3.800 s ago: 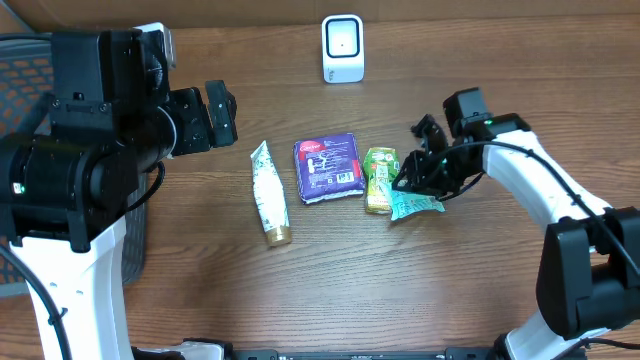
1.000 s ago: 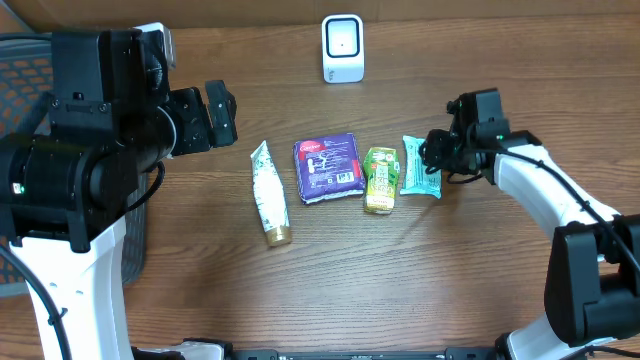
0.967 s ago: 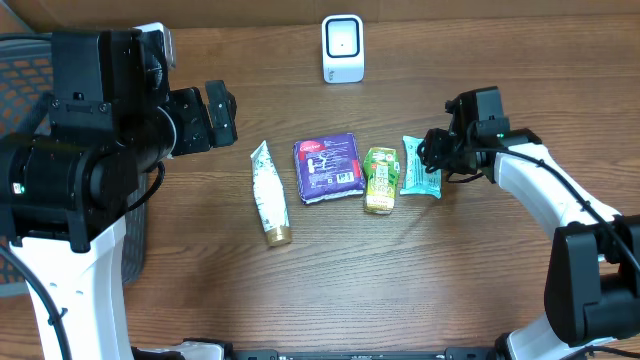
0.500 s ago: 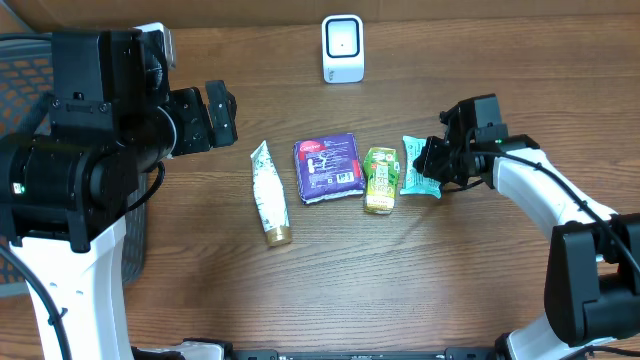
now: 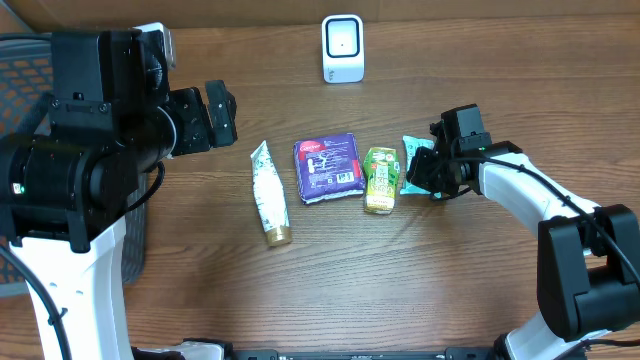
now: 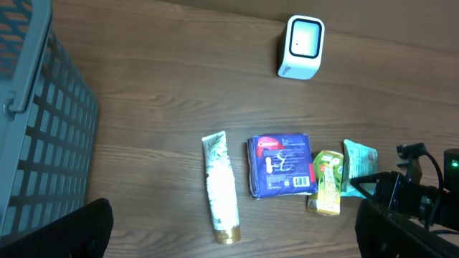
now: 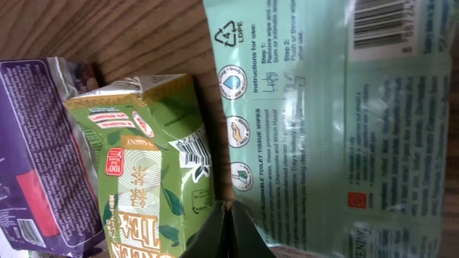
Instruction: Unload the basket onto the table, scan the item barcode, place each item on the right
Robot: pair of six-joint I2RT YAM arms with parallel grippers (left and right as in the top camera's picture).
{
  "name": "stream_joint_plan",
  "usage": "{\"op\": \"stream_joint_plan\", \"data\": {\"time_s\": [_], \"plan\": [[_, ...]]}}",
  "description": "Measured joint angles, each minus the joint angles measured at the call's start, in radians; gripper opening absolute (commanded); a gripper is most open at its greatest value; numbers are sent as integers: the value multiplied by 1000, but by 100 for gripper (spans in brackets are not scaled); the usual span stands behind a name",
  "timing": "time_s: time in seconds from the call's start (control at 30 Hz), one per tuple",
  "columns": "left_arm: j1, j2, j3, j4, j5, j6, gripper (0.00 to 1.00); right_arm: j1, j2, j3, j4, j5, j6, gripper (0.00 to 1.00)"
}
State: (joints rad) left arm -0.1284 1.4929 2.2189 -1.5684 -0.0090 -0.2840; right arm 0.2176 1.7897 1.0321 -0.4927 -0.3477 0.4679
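Looking through the right wrist camera, we see the right gripper (image 7: 226,228) with its jaws pressed together at the edge of the teal wet-wipes packet (image 7: 308,107). The packet lies flat, barcode (image 7: 380,25) up, just beside the green tea box (image 7: 154,165), and whether any film is caught we cannot tell. The left gripper (image 5: 205,118) hangs spread wide, well apart from the packet.
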Motion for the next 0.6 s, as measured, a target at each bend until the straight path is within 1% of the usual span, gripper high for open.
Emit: {"op": "stream_joint_plan", "data": {"time_s": [0.23,0.47,0.6], "plan": [[0,0,0,0,0,0,100,19,0,0,21,16,6,4],[0,0,0,0,0,0,100,86,5,0,36,103,52,4],[0,0,0,0,0,0,100,92,5,0,34,145,77,4]]}}
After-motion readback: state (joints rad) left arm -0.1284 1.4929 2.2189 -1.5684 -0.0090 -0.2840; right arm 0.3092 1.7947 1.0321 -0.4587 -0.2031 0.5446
